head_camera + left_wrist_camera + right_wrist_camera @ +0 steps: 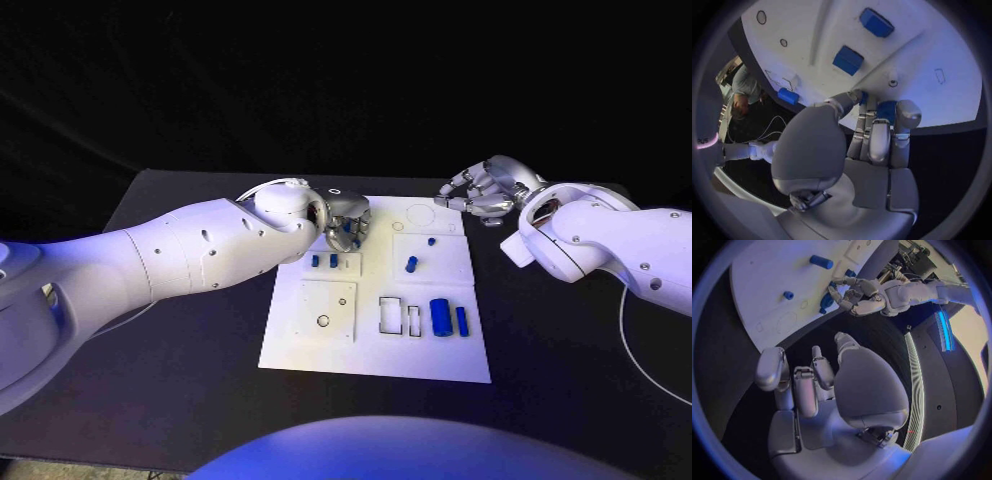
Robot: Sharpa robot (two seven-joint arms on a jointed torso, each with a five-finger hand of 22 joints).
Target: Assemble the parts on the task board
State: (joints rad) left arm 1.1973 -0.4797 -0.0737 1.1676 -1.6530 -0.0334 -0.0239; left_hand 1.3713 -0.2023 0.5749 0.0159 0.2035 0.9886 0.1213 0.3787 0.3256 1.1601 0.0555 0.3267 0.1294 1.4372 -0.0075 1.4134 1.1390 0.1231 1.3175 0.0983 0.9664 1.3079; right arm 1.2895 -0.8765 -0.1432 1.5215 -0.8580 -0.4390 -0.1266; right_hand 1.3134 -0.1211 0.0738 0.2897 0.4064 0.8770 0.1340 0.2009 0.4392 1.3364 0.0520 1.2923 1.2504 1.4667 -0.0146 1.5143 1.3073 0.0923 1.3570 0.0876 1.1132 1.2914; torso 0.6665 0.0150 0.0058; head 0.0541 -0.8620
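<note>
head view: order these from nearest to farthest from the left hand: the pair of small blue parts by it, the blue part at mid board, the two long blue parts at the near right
1. Pair of small blue parts, just below the left hand.
2. Mid-board blue part, to the right.
3. Two long blue parts, near-right of the task board.

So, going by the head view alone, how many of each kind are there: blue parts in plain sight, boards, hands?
blue parts: 6
task board: 1
Hands: 2, left hand and right hand
Total: 9
</note>
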